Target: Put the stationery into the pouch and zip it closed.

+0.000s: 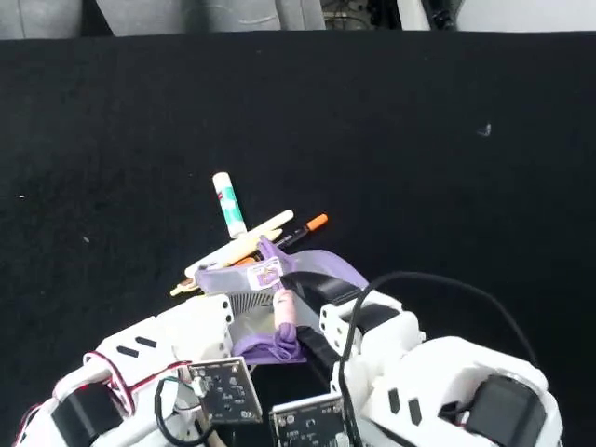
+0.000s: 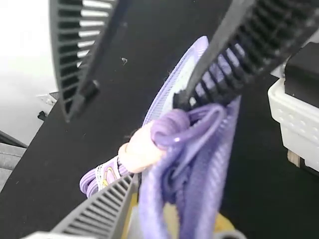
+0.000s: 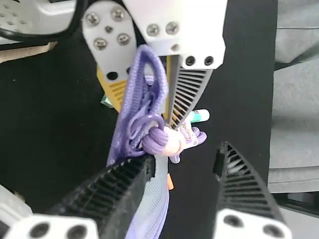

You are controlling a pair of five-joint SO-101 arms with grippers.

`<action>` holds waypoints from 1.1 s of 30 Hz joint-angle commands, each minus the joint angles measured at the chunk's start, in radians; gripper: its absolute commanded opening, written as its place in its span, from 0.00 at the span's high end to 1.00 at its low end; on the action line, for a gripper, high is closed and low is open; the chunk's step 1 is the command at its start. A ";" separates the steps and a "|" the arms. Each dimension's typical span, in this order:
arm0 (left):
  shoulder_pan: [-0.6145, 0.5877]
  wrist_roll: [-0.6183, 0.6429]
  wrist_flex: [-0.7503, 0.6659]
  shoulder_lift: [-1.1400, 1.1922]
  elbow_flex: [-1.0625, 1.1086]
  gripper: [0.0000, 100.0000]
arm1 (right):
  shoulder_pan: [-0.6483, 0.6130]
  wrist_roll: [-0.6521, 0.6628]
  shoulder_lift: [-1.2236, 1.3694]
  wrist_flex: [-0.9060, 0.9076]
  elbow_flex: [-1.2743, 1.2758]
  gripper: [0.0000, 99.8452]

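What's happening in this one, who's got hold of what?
The left gripper is clamped on one end of the purple pouch. The right gripper is open next to it, with its fingers by the zip pull but not closed on it. A white stick, a cream pen and an orange-tipped pen lie on the table past the pouch's far end.

Both the left arm (image 1: 140, 358) and the right arm (image 1: 447, 386) run off the high view's lower edge, and together they cover the near part of the pouch (image 1: 335, 268). The orange-tipped pen (image 1: 303, 229) disappears behind its purple cloth at the back end. Close to the left wrist camera the pouch blurs and runs off the edge; its contents cannot be told.
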 commanded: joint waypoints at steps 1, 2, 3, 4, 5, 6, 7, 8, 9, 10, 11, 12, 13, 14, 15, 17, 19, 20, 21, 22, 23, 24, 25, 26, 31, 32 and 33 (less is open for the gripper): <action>0.007 0.003 -0.020 -0.018 -0.036 0.97 | -0.071 -0.017 0.021 0.038 0.084 0.74; 0.007 0.003 -0.021 -0.018 -0.036 0.97 | -0.092 -0.018 0.021 0.038 0.099 0.74; 0.007 0.003 -0.021 -0.018 -0.036 0.97 | -0.121 -0.028 0.021 0.038 0.117 0.74; 0.007 0.003 -0.021 -0.018 -0.036 0.97 | -0.166 -0.038 0.021 0.038 0.139 0.74; 0.007 0.003 -0.021 -0.018 -0.036 0.97 | -0.216 -0.048 0.021 0.037 0.160 0.74; 0.007 0.003 -0.021 -0.018 -0.036 0.97 | -0.267 -0.064 0.021 0.037 0.177 0.74; 0.007 0.003 -0.021 -0.018 -0.036 0.97 | -0.318 -0.084 0.021 0.032 0.188 0.74; 0.007 0.003 -0.021 -0.018 -0.036 0.97 | -0.364 -0.098 0.021 0.031 0.191 0.74; 0.007 0.003 -0.021 -0.018 -0.036 0.97 | -0.399 -0.107 0.021 0.028 0.189 0.74; 0.007 0.003 -0.021 -0.018 -0.036 0.97 | -0.427 -0.115 0.021 0.015 0.189 0.74; 0.007 0.003 -0.021 -0.018 -0.036 0.97 | -0.439 -0.114 0.021 0.005 0.191 0.74; 0.007 0.003 -0.021 -0.018 -0.036 0.97 | -0.439 -0.109 0.022 -0.006 0.196 0.74; 0.007 0.003 -0.021 -0.018 -0.036 0.97 | -0.437 -0.107 0.022 -0.021 0.200 0.74; 0.007 0.003 -0.020 -0.018 -0.036 0.97 | -0.437 -0.107 0.022 -0.032 0.209 0.74; 0.007 0.003 -0.020 -0.018 -0.036 0.97 | -0.437 -0.107 0.022 -0.035 0.222 0.74; 0.007 0.003 -0.020 -0.018 -0.036 0.97 | -0.437 -0.106 0.022 -0.038 0.248 0.77; 0.007 0.003 -0.020 -0.018 -0.036 0.97 | -0.437 -0.106 0.022 -0.038 0.272 0.83; 0.007 0.003 -0.021 -0.018 -0.036 0.97 | -0.437 -0.106 0.022 -0.038 0.278 0.87; 0.007 0.003 -0.021 -0.018 -0.036 0.97 | -0.437 -0.106 0.022 -0.035 0.282 0.90; 0.007 0.003 -0.021 -0.018 -0.036 0.97 | -0.437 -0.106 0.022 -0.034 0.282 0.94; 0.007 0.003 -0.021 -0.018 -0.036 0.97 | -0.437 -0.109 0.022 -0.032 0.280 0.97; 0.007 0.003 -0.021 -0.018 -0.036 0.97 | -0.437 -0.109 0.022 -0.032 0.278 0.99; 0.007 0.003 -0.021 -0.018 -0.036 0.97 | -0.437 -0.107 0.022 -0.032 0.278 0.99; 0.007 0.003 -0.021 -0.018 -0.036 0.97 | -0.437 -0.106 0.022 -0.034 0.277 0.98; 0.007 0.003 -0.021 -0.018 -0.036 0.97 | -0.420 -0.107 0.022 -0.034 0.266 0.99; 0.007 0.003 -0.020 -0.018 -0.036 0.97 | -0.390 -0.107 0.022 -0.034 0.251 0.99; 0.007 0.003 -0.020 -0.018 -0.036 0.97 | -0.344 -0.103 0.022 -0.034 0.229 0.99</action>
